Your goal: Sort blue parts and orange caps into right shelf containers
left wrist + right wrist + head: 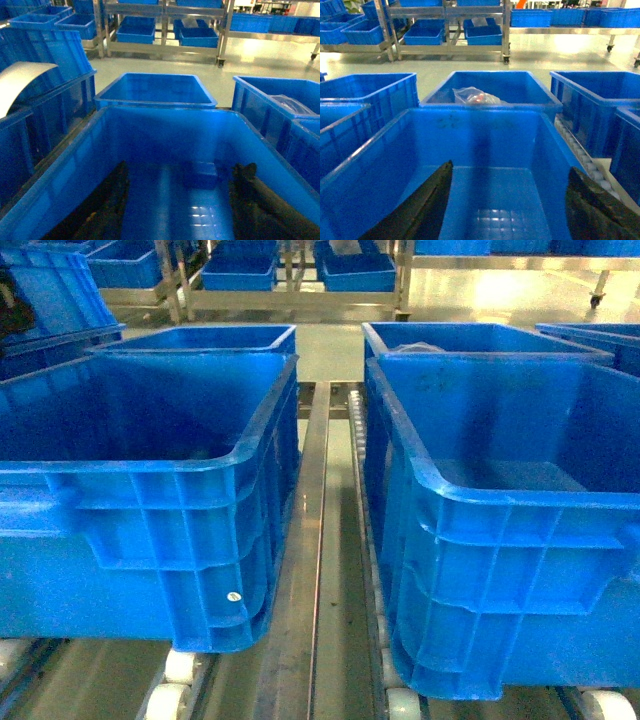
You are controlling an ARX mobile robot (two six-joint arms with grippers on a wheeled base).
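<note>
Left gripper point(175, 210) and right gripper point(507, 210) both spread wide, over glossy ribbed blue crates point(150, 430).

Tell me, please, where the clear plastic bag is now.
In the right wrist view, the clear plastic bag lies inside the far blue crate, straight behind the near crate under the right claw; red shows through it.

Glossy pale floor point(560, 50), steel shelving rack point(445, 30), metal roller conveyor point(315, 570)
</note>
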